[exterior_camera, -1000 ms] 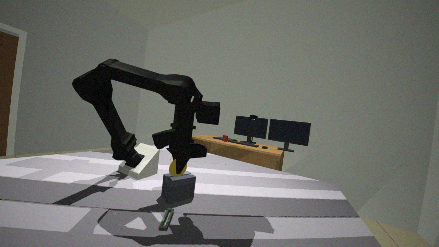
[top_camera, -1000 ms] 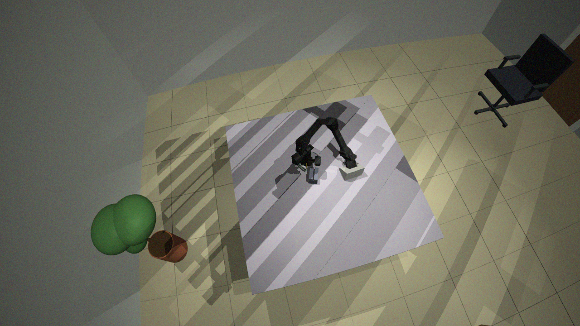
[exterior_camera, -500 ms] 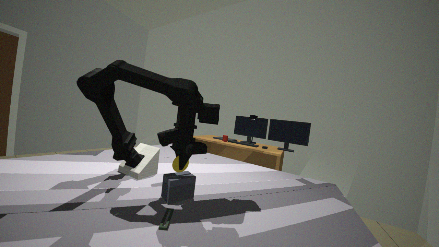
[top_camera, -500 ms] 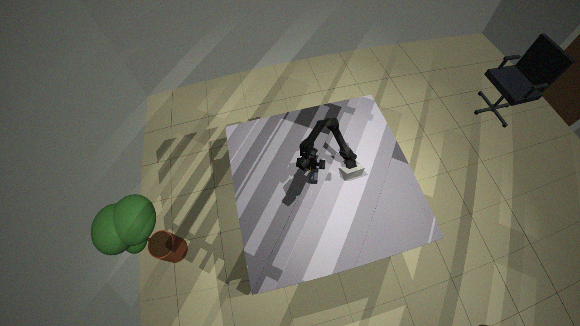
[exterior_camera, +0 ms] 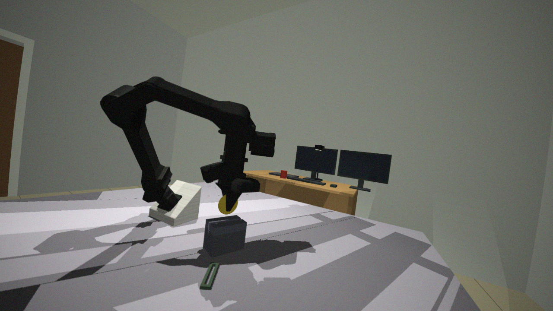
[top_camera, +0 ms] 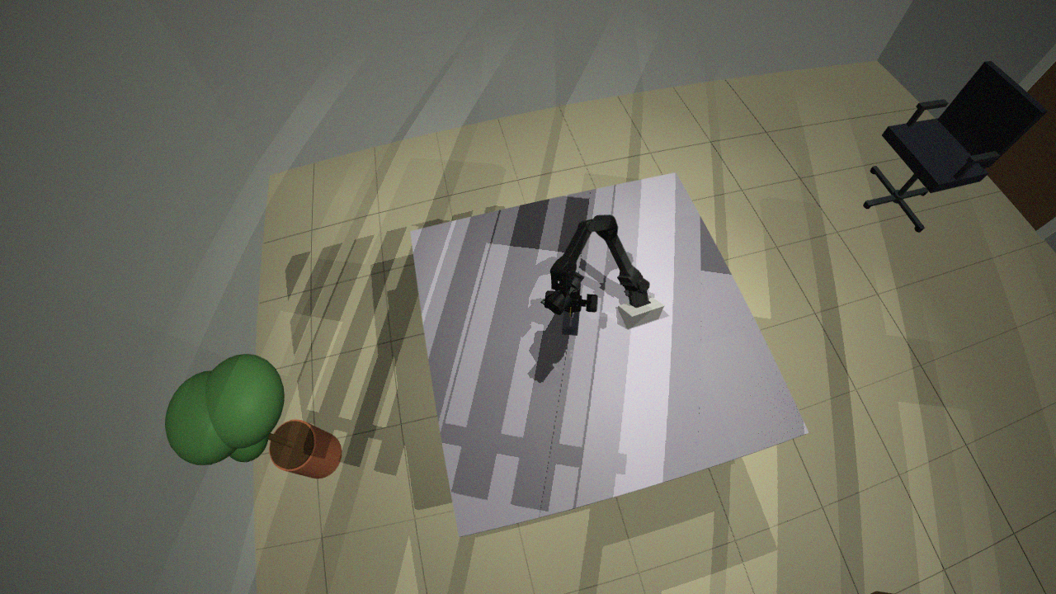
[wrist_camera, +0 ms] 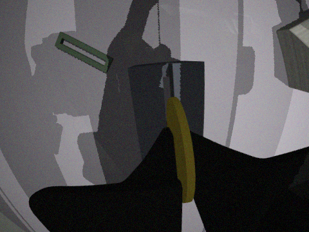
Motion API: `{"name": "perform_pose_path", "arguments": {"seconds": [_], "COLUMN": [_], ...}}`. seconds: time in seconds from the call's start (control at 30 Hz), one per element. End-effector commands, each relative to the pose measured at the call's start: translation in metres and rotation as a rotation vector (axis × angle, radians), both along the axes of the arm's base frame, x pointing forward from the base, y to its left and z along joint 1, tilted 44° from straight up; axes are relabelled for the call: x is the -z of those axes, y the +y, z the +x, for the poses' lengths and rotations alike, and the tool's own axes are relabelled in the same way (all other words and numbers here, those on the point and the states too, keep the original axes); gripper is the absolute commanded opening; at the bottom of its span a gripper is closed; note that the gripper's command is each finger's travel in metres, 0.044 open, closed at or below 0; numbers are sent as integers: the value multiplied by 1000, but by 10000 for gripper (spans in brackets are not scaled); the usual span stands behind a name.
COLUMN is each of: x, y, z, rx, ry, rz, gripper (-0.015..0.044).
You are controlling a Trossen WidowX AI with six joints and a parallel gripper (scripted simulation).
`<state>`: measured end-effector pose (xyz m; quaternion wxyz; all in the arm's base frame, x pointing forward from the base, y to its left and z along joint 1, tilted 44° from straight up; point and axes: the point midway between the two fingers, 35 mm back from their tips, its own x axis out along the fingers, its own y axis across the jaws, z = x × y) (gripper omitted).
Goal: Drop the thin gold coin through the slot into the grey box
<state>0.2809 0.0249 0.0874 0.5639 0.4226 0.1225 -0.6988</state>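
Note:
My gripper (exterior_camera: 230, 207) (wrist_camera: 171, 133) is shut on the gold coin (exterior_camera: 222, 204) (wrist_camera: 183, 151), which stands upright on edge between the fingertips. The coin hangs just above the closed grey box (top_camera: 570, 327) (exterior_camera: 226, 238) (wrist_camera: 193, 96), with a gap below it in the exterior view. In the wrist view the coin's far edge overlaps the line of the lid's narrow slot (wrist_camera: 172, 80) and looks roughly parallel to it. The coin and fingers hide the slot's near part. The dark-green holder (exterior_camera: 205, 287) (wrist_camera: 81, 56) is empty and lies beside the box.
The arm's base sits on a pale wedge block (top_camera: 640, 318) (exterior_camera: 190, 201) beside the box. Striped shadows cross the light table (top_camera: 709, 384). A desk with two monitors (exterior_camera: 316, 159) (exterior_camera: 364, 166), a chair (top_camera: 934, 148) and a potted plant (top_camera: 247, 398) stand away from the table.

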Motion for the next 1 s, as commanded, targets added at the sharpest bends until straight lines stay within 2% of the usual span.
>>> {"name": "perform_pose_path", "arguments": {"seconds": [0.0, 0.97], "x": [-1, 3], "y": [0, 4], "z": [1, -3], "rx": [-3, 0], "ry": [-1, -5], "rz": [1, -1], "gripper": [0, 0]}}
